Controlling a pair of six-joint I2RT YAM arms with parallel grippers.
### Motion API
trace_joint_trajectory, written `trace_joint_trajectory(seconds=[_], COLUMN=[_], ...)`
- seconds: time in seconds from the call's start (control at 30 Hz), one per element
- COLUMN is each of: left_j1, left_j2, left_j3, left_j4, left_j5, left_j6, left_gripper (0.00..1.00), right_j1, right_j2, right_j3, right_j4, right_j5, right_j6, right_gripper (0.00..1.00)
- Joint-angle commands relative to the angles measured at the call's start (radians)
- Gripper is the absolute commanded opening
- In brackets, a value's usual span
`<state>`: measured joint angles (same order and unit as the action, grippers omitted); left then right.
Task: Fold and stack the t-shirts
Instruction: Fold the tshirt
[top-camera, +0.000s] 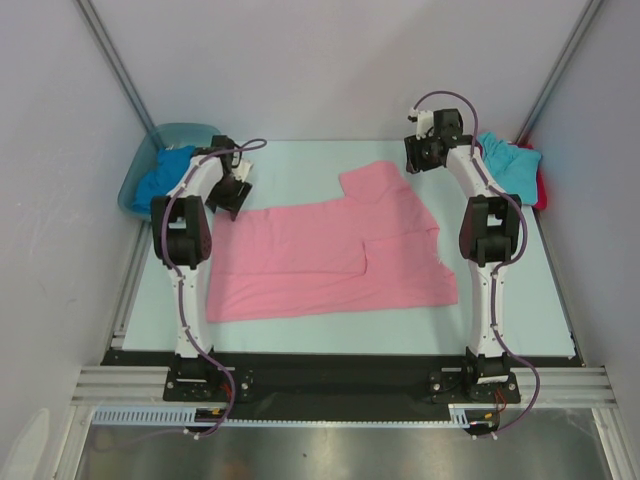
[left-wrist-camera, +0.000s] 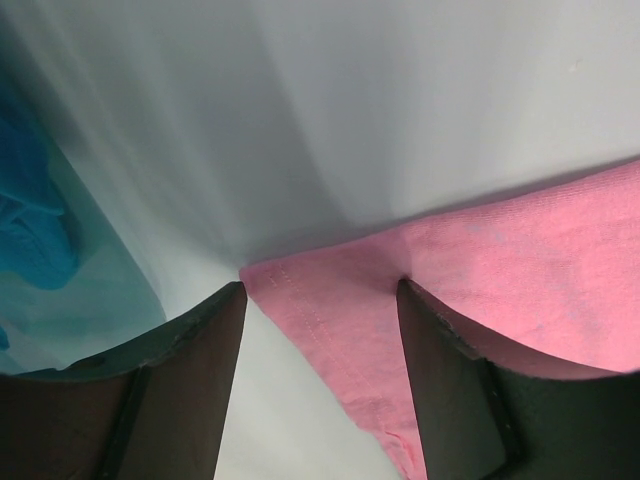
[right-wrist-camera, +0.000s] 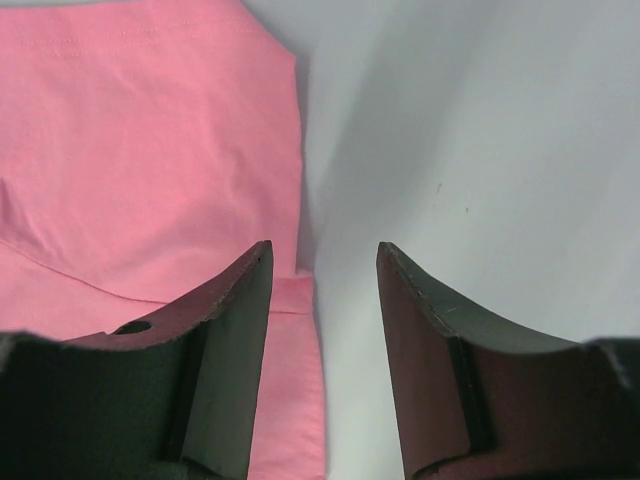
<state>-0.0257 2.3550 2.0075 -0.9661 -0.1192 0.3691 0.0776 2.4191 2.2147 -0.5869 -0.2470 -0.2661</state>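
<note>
- The pink t-shirt (top-camera: 330, 260) is spread flat in the middle of the worktop (top-camera: 300, 335).
- The left gripper (left-wrist-camera: 320, 300) is placed at the shirt's far left corner. Its fingers (left-wrist-camera: 200, 380) are wide, and the hem corner lies between them unclamped.
- The right gripper (right-wrist-camera: 322, 270) is set just right of the shirt's far sleeve, with its fingers apart over bare worktop (nothing held).
- Each corner should be pinched through all layers, and both lifted evenly, so the fold lands square.
- No brand, label or writing can be read.

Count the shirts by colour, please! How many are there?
Pink shirt: 1
Blue shirt: 1
Turquoise shirt: 1
Red shirt: 1, only its edge shows
Total: 4
</note>
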Motion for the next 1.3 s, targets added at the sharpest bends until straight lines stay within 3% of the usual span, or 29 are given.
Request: trace_joint_trajectory(seconds=[0.0, 0.43, 0.57, 0.6, 0.63, 1.03, 1.13, 1.17, 1.27], left_j1=[0.061, 0.083, 0.092, 0.093, 0.093, 0.096, 0.096, 0.096, 0.096], left_j2=[0.032, 0.066, 0.081, 0.084, 0.086, 0.081, 0.082, 0.082, 0.082], left_j3=[0.056, 0.060, 0.076, 0.079, 0.082, 0.089, 0.093, 0.093, 0.093], left_j4=[0.020, 0.007, -0.002, -0.005, -0.006, -0.006, -0.006, -0.006, -0.008], left_j5=[0.006, -0.002, 0.006, 0.006, 0.007, 0.007, 0.006, 0.006, 0.010], left_j6=[-0.009, 0.019, 0.019, 0.021, 0.021, 0.019, 0.021, 0.025, 0.024], left_gripper=[0.68, 0.68, 0.59, 0.50, 0.48, 0.50, 0.47, 0.40, 0.32], right_j1=[0.010, 0.021, 0.021, 0.021, 0.021, 0.028, 0.030, 0.030, 0.033], right_j2=[-0.080, -0.109, -0.114, -0.115, -0.120, -0.126, -0.121, -0.123, -0.121], right_j3=[-0.006, -0.030, -0.038, -0.039, -0.041, -0.055, -0.052, -0.052, -0.055], right_j4=[0.001, 0.001, 0.004, 0.002, 0.005, 0.002, 0.001, 0.004, 0.002], right_j5=[0.020, 0.035, 0.038, 0.040, 0.041, 0.045, 0.048, 0.046, 0.046], right_j6=[-0.019, -0.035, -0.036, -0.036, -0.038, -0.045, -0.047, -0.045, -0.045], right_gripper=[0.51, 0.51, 0.50, 0.51, 0.51, 0.51, 0.51, 0.51, 0.51])
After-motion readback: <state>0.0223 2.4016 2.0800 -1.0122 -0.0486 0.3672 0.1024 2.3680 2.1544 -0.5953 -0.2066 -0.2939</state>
